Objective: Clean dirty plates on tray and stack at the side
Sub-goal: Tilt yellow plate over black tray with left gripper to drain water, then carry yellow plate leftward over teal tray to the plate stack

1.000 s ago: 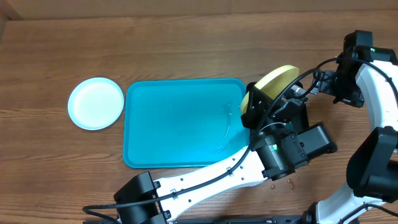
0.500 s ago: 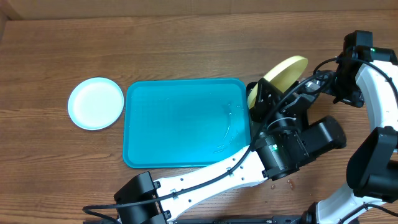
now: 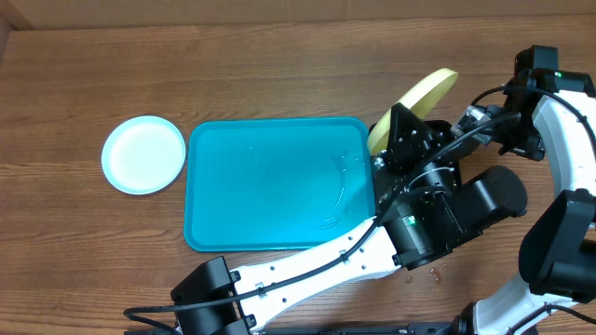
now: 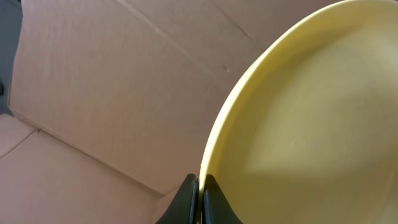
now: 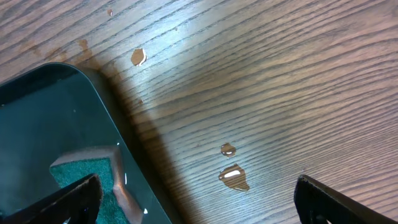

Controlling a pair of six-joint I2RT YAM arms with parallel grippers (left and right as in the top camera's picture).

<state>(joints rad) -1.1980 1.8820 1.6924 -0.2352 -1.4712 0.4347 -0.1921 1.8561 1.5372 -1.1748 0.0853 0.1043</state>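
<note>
My left gripper (image 4: 200,198) is shut on the rim of the yellow-green plate (image 4: 311,112), which it holds tilted steeply on edge. From overhead this plate (image 3: 424,96) is in the air just past the right edge of the turquoise tray (image 3: 270,186), with the left gripper (image 3: 402,140) below it. The tray holds no plates, only faint wet streaks. A white plate (image 3: 142,154) lies flat on the table left of the tray. My right gripper (image 5: 202,199) hangs open over the bare wood with nothing between its fingers (image 5: 68,199).
A black tray (image 5: 43,106) with a green sponge (image 5: 81,171) lies under the right gripper's left side. Water drops (image 5: 233,176) sit on the wood beside it. Small water drops (image 3: 424,273) lie near the table's front. The left arm (image 3: 317,265) crosses the tray's front right corner.
The left gripper has swung the yellow-green plate to the right, off the tray's edge, and tipped it more steeply. The right gripper has stayed in place and open.
</note>
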